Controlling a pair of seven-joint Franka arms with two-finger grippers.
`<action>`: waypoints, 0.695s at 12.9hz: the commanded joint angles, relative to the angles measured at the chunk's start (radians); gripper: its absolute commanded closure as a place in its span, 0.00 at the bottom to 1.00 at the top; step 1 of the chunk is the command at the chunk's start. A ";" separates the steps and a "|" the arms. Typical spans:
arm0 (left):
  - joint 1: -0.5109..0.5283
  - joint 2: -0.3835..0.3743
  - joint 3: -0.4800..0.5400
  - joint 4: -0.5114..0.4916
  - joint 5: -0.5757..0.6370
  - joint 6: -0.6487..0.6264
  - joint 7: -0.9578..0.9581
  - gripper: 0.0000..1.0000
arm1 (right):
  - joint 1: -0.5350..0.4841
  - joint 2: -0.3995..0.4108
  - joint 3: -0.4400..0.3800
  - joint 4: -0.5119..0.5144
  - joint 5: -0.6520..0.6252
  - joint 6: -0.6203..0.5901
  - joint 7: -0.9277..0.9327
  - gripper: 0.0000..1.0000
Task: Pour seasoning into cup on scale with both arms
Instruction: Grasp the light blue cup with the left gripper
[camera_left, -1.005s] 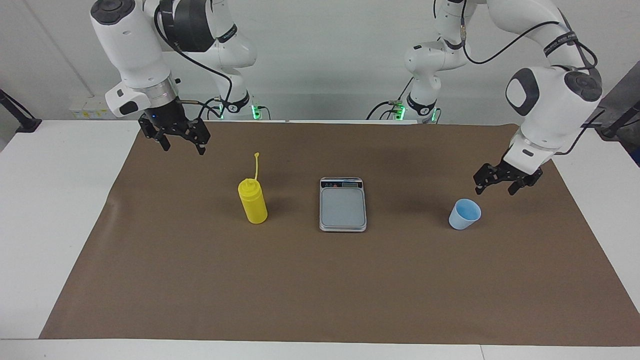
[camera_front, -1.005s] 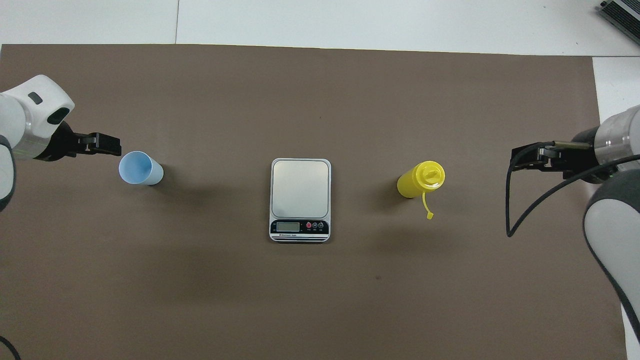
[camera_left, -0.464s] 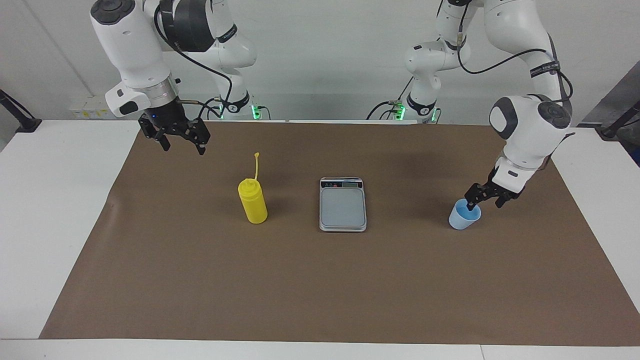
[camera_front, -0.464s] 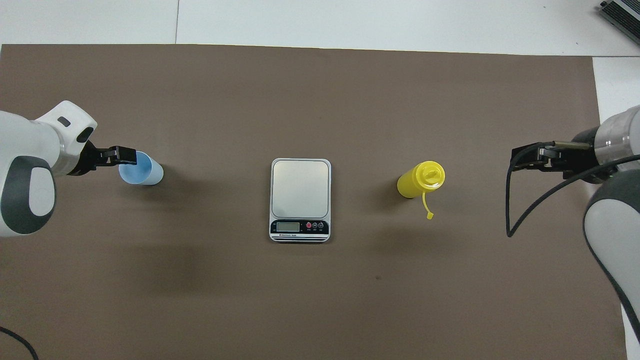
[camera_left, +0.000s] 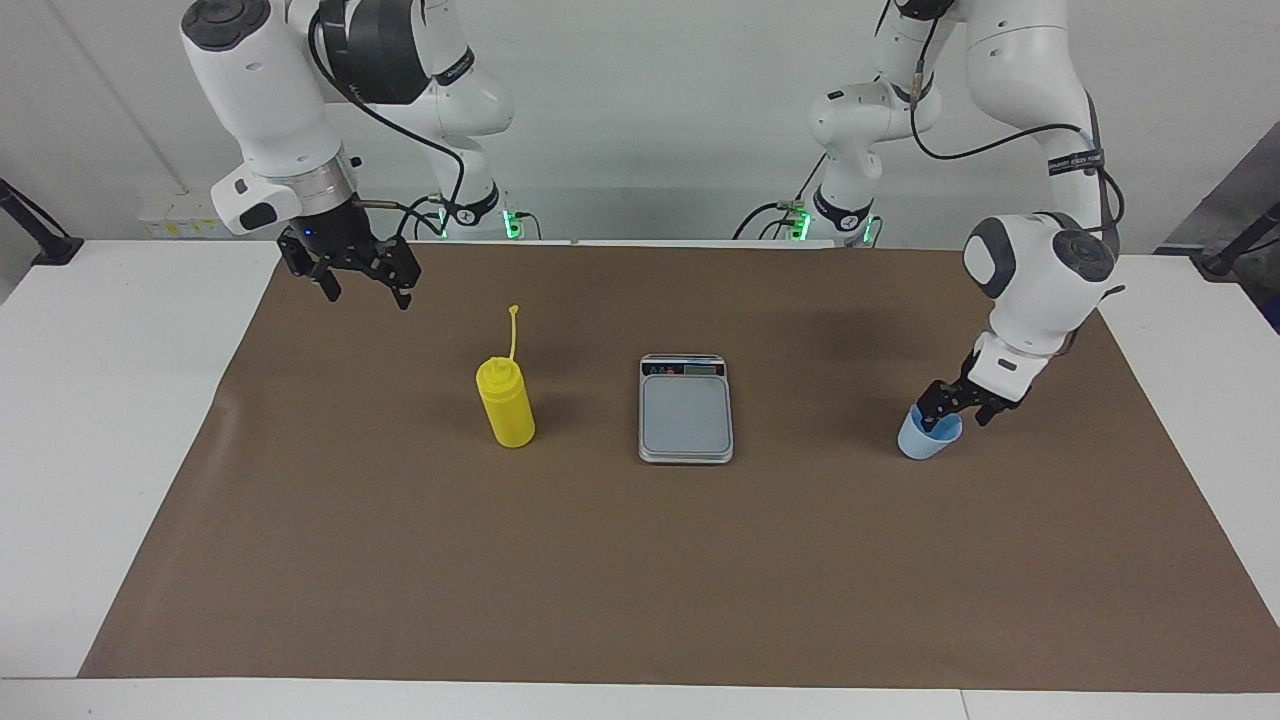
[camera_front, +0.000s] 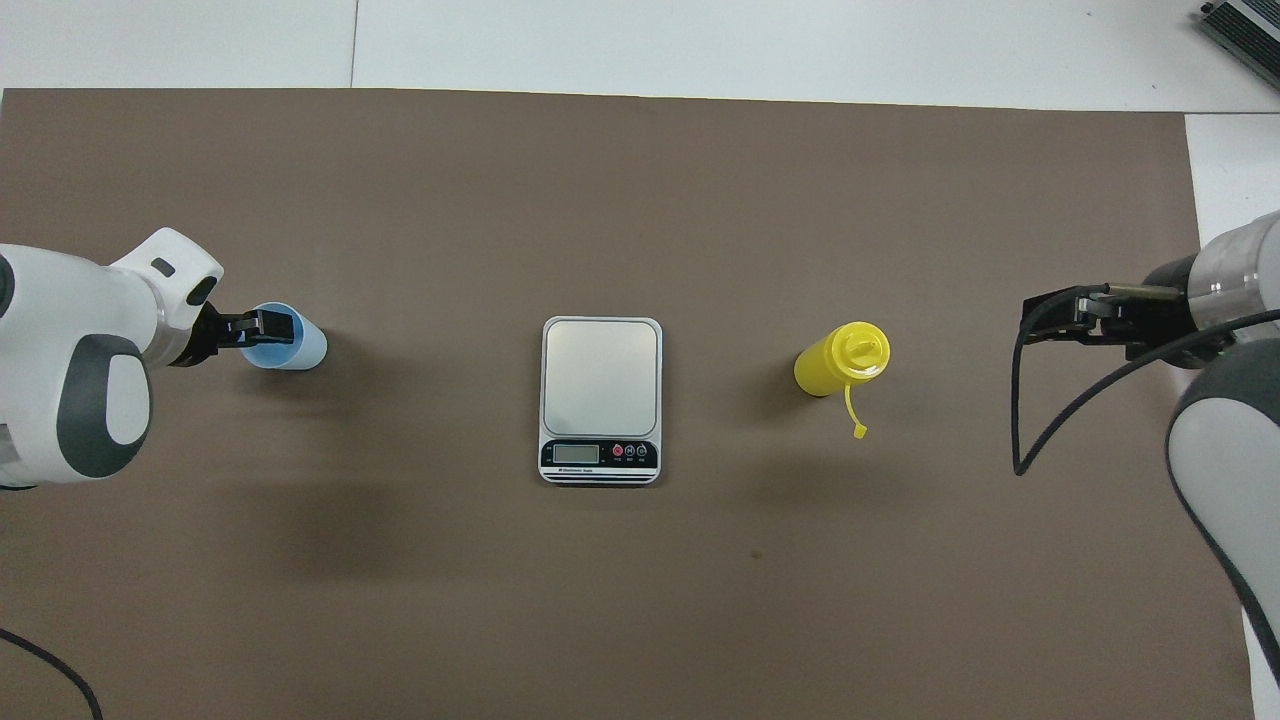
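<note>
The pale blue cup stands on the brown mat toward the left arm's end of the table. My left gripper is down at the cup's rim, open, with one finger inside the cup and the other outside its wall. The silver-grey scale lies at the middle of the mat with nothing on it. The yellow seasoning bottle stands upright beside the scale, its cap strap sticking out. My right gripper waits open in the air over the mat, apart from the bottle.
A brown mat covers most of the white table. The scale's display strip faces the robots. Black cables hang from both arms.
The left arm has come down and toward the cup, and its fingers now straddle the cup's rim. The right arm, bottle, scale and cup have not moved.
</note>
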 joint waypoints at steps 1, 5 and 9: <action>0.003 -0.009 -0.007 -0.039 0.002 0.035 0.008 1.00 | -0.009 -0.021 0.002 -0.021 -0.004 -0.005 -0.015 0.00; -0.007 -0.003 -0.007 -0.020 0.002 0.027 0.009 1.00 | -0.005 -0.023 0.004 -0.019 -0.004 -0.028 -0.015 0.00; -0.048 -0.019 -0.011 0.111 0.002 -0.125 -0.011 1.00 | -0.007 -0.026 0.004 -0.019 -0.004 -0.031 -0.015 0.00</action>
